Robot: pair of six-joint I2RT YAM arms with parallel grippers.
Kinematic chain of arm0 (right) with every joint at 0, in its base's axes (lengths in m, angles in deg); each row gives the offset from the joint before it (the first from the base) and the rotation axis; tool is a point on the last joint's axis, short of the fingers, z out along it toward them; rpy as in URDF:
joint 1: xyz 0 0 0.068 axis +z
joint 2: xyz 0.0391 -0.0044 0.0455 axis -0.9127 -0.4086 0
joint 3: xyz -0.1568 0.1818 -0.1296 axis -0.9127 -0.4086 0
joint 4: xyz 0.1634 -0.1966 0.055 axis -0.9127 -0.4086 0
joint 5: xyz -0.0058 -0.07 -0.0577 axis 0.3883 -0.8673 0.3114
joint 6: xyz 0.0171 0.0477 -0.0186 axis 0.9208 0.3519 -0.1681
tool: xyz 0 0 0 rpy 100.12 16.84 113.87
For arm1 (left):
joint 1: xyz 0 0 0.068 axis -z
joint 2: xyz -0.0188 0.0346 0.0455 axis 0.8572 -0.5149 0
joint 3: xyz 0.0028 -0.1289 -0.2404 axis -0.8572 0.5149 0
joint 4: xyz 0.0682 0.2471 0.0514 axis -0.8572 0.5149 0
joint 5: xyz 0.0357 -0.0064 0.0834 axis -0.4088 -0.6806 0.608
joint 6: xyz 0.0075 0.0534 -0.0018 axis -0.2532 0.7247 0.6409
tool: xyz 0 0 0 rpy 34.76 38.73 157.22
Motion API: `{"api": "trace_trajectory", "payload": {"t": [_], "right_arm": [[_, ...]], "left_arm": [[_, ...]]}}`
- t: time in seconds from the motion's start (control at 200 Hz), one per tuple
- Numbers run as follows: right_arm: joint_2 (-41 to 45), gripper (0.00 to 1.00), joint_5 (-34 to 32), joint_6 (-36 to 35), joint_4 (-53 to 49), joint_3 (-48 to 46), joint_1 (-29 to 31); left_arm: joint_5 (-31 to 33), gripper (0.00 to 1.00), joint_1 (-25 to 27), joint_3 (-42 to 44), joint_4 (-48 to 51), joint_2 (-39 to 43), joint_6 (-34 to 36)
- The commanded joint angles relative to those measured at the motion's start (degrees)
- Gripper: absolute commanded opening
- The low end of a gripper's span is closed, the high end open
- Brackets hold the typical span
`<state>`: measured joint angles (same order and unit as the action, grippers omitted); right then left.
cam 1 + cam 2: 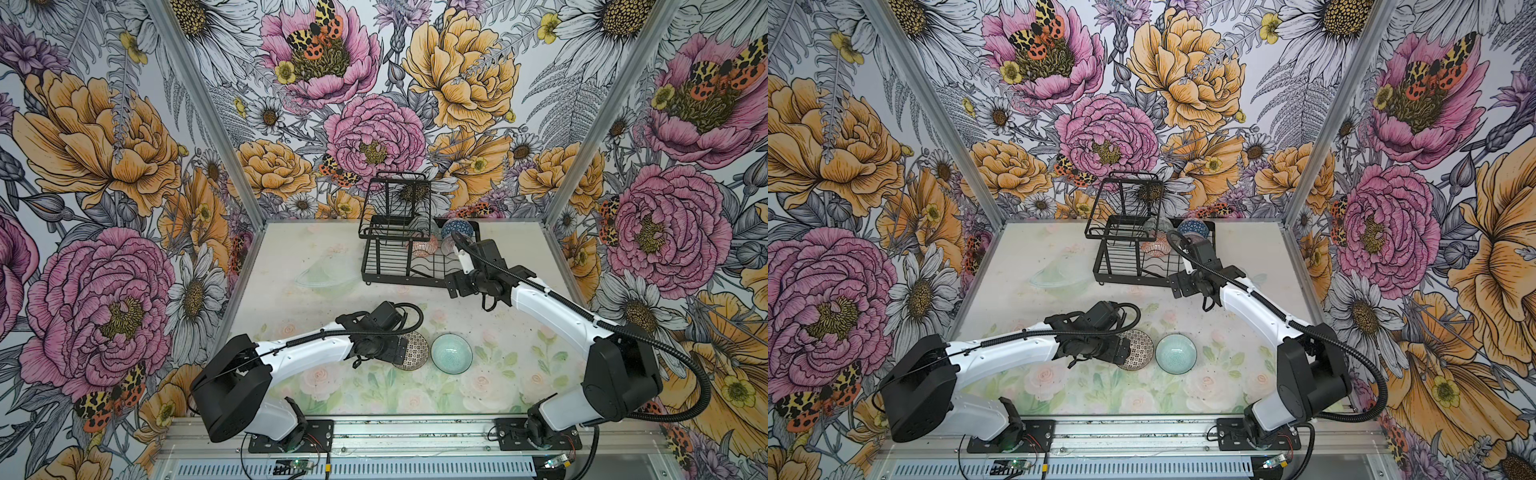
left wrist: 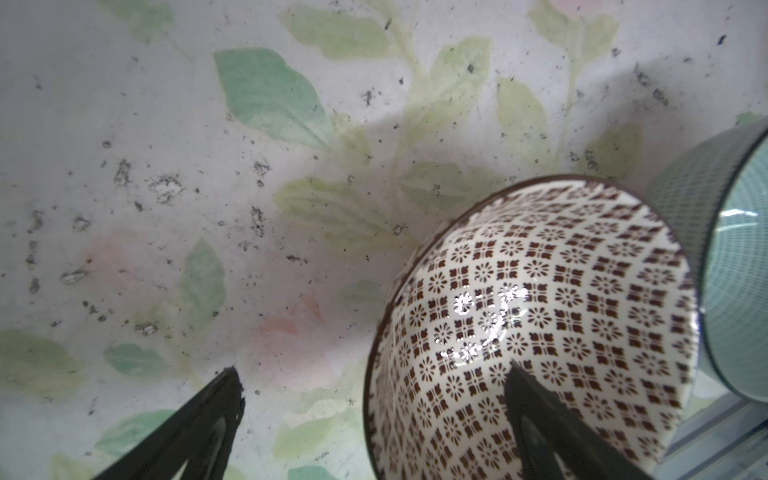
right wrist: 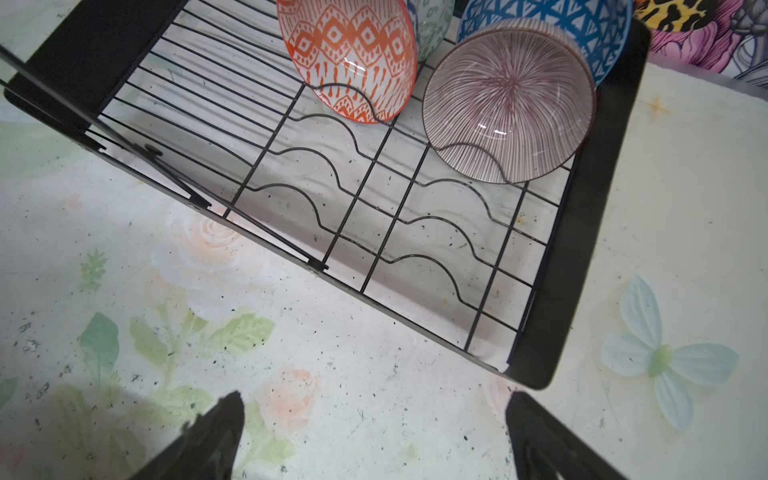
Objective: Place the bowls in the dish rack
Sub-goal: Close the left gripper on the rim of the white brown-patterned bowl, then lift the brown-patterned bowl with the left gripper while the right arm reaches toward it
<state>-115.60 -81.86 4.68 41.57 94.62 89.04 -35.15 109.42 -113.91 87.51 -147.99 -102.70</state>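
The left gripper stands spread, 1 finger inside the brown-white tiled bowl and 1 outside, apparently ready to pinch its rim. The teal bowl sits just beside it, toward the table's near edge. The right gripper, apart and empty, hangs by the dish rack's near corner. The orange-white bowl and pink-striped bowl lean in the rack's slots.

One bowl sits just left of another bowl at the front of the table; behind them, the dish rack holds four more bowls at its right end.
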Motion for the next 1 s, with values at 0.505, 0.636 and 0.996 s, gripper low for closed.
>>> {"api": "trace_trajectory", "payload": {"t": [0.505, 0.636, 0.996], "right_arm": [[0.7, 1.00, 0.5, -0.1, 0.3, 0.1, -0.5], [0.9, 0.99, 0.5, 0.0, 0.3, 0.0, -0.5], [1.9, 0.99, 0.6, 0.4, 0.6, -1.2, -0.4]], "left_arm": [[-2.4, 0.46, 0.3, 1.2, -4.3, -3.1, -1.4], [-2.2, 0.34, 0.3, 1.6, -4.3, -2.8, -1.5], [0.0, 0.00, -0.5, 2.0, 0.1, 2.9, 0.4]]}}
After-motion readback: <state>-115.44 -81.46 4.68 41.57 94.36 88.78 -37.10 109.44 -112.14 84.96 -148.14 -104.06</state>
